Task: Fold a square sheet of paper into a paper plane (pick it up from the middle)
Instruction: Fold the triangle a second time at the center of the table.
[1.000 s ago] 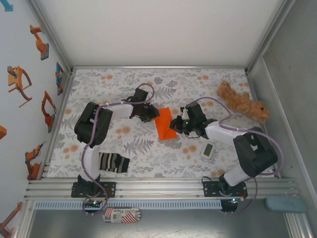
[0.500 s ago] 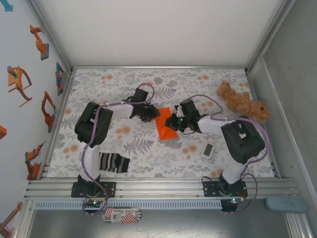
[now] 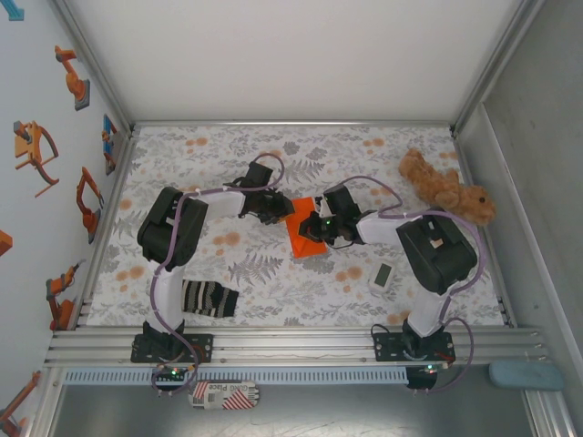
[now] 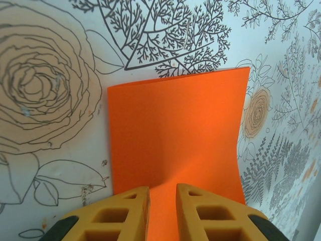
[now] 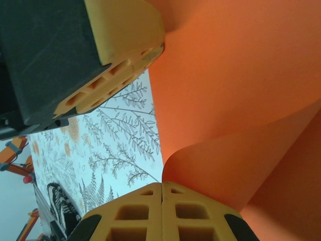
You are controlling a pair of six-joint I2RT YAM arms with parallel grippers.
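Note:
The square sheet of paper (image 3: 303, 238), bright orange and partly folded, lies mid-table between both grippers. My left gripper (image 3: 279, 212) bears on its left edge. In the left wrist view its fingertips (image 4: 162, 188) stand a narrow gap apart, with the orange paper (image 4: 175, 130) showing through the gap and a soft ridge running up to it. My right gripper (image 3: 315, 226) is over the paper's right part. Its fingers (image 5: 161, 185) are shut tip to tip with the paper's edge between them. A curled flap of the paper (image 5: 241, 160) rises beside them. The left gripper's finger (image 5: 125, 55) rests on the left edge.
A striped black-and-white sock (image 3: 208, 298) lies at the front left. A brown plush toy (image 3: 446, 187) sits at the back right. A small white device (image 3: 383, 276) lies right of the paper, near the right arm. Walls enclose the floral mat (image 3: 228, 155).
My right gripper has slid left onto the paper while its arm swung in closer. The paper's right part has been pushed over. The left gripper has stayed put.

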